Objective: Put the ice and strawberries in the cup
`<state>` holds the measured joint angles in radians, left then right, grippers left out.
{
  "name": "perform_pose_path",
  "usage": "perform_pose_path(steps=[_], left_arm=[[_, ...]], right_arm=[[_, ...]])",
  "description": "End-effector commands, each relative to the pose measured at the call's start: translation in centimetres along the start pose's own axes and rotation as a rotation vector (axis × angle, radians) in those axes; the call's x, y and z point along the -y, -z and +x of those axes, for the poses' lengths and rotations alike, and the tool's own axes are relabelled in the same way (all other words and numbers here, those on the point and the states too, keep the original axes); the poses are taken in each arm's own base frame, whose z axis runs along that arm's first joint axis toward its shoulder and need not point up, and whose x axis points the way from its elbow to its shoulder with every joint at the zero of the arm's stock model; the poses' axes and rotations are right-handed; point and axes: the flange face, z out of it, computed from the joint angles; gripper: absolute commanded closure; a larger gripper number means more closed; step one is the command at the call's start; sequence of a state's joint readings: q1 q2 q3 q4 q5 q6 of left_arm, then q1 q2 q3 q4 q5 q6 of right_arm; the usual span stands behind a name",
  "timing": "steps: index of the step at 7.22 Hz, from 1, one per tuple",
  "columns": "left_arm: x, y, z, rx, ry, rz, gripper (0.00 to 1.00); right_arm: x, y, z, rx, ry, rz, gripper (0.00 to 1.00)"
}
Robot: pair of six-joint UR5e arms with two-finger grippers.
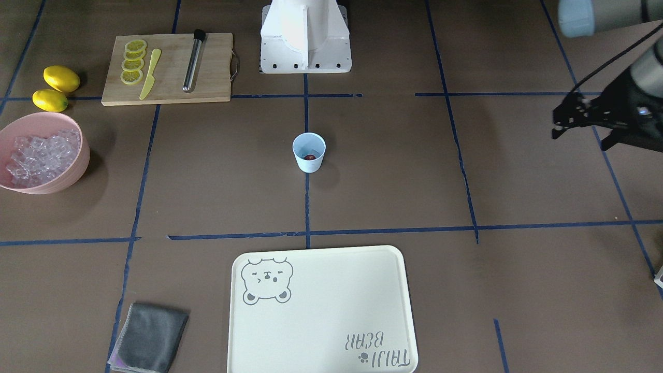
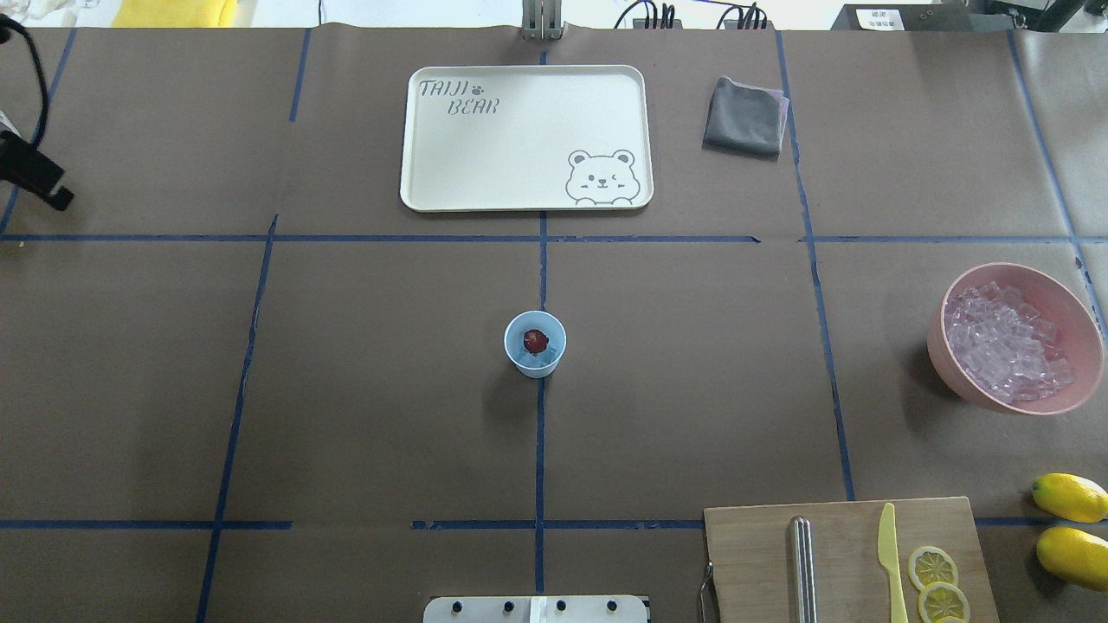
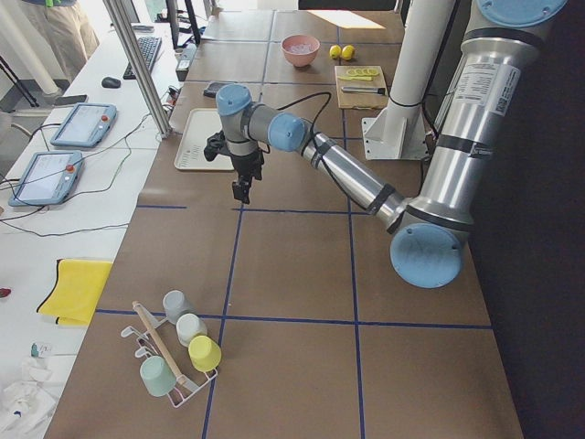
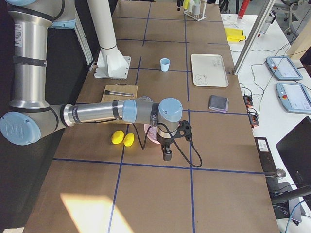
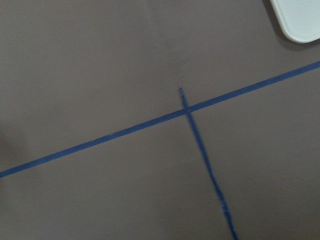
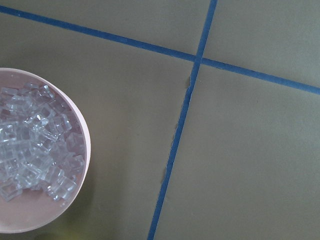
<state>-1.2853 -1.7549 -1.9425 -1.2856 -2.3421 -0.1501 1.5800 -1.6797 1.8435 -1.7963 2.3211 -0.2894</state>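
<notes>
Hovering over the desk's [image 2: 346, 389] left edge, the left gripper [image 3: 240, 190] is showing no load; it is fully open. The cup [image 2: 537, 369] is standing upright at desk centre, with the strawberry [image 2: 536, 340] lying inside and pale bits around it, possibly ice. Near the right edge, the ice [image 2: 1004, 342] is filling the pink bowl [image 2: 943, 355]. The right gripper [image 4: 167, 154], on the nearer arm, is hanging just beside the bowl, fully open. The cup is sitting well apart from it across flat brown taped surface.
</notes>
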Motion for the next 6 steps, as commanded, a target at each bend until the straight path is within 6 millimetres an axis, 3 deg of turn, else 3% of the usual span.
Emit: perform_pose_path(steps=[1, 3, 4, 6], left_arm=[[-6.1, 0.7, -10.5, -0.001, 0.053, -0.003, 0.00], [-11.9, -0.6, -17.4, -0.001, 0.055, -0.025, 0.00], [-14.1, -1.1, -19.7, -0.001, 0.091, -0.024, 0.00], [-16.3, -3.1, -22.2, 0.004, 0.079, 0.008, 0.00]], right_arm=[[-0.1, 0.0, 0.0, 0.000, 0.000, -0.001, 0.00], [-0.1, 0.0, 0.0, 0.000, -0.002, -0.001, 0.00], [-0.1, 0.0, 0.0, 0.000, -0.002, -0.001, 0.00], [-0.3, -0.2, 0.1, -0.001, -0.016, -0.004, 0.00]])
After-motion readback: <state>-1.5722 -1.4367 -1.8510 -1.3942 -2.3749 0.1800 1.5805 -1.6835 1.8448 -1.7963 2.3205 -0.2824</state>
